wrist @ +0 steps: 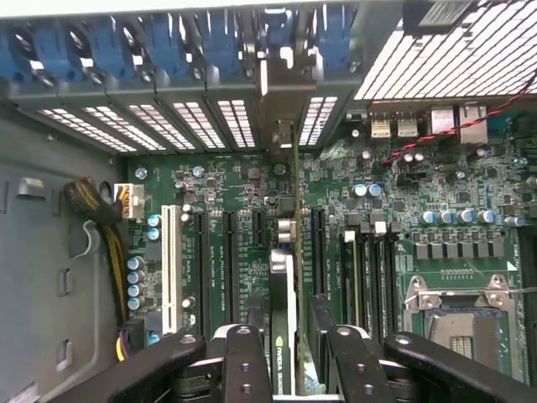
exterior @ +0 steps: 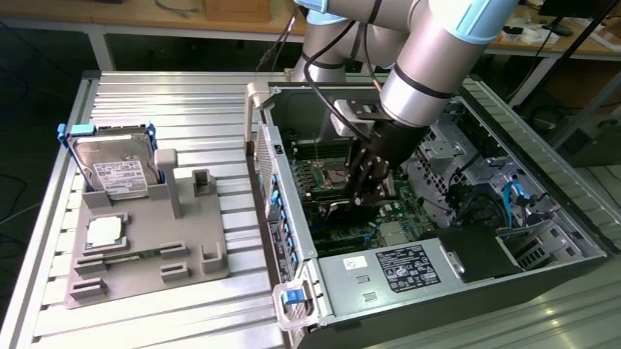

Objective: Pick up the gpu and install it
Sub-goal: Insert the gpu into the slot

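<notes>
Inside the open computer case (exterior: 281,182), above the motherboard (wrist: 403,193), I read the gpu (wrist: 281,336) as standing upright on edge in an expansion slot, its far end reaching the rear slot grilles (wrist: 193,122). The gripper (wrist: 289,340) straddles the card's top edge with jaws parted, board showing between card and one finger (wrist: 340,361). Risk, in my judgement: a partly seated card; a finger dragging along it would tilt or unseat it
</notes>
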Tool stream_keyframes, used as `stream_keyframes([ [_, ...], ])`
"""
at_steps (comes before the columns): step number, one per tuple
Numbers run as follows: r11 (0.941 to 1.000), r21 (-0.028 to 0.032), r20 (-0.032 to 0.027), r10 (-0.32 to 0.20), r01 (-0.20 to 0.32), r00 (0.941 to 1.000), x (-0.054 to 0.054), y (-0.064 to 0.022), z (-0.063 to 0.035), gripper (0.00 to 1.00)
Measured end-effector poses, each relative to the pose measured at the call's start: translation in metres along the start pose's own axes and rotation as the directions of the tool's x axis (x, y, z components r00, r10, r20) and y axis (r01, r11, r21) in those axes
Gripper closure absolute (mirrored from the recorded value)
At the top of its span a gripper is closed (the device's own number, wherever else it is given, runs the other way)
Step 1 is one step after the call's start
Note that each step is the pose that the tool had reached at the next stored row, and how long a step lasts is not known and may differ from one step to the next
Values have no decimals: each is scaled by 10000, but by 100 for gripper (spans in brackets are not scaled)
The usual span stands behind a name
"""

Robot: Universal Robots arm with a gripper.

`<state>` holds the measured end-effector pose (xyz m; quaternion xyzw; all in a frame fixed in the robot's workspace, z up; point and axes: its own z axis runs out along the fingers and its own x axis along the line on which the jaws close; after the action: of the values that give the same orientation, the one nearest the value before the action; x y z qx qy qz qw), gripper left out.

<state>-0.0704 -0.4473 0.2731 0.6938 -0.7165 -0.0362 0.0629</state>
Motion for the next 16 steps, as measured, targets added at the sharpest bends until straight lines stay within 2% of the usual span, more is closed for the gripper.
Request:
stream_keyframes([
  [4, 10000, 2, -21, 3, -3, 10000, 0, 13, -89, 65],
  [6, 10000, 3, -20, 3, -3, 10000, 0, 14, -96, 65],
  [7, 10000, 3, -20, 3, -3, 10000, 0, 13, -95, 67],
  [8, 10000, 3, -20, 3, -3, 10000, 0, 14, -96, 74],
  [9, 10000, 3, -20, 3, -3, 10000, 0, 14, -96, 74],
  [11, 10000, 2, -22, 3, -3, 10000, 0, 14, -96, 86],
  [12, 10000, 2, -22, 3, -3, 10000, 0, 14, -96, 89],
  [16, 10000, 2, -21, 3, -3, 10000, 0, 13, -96, 89],
])
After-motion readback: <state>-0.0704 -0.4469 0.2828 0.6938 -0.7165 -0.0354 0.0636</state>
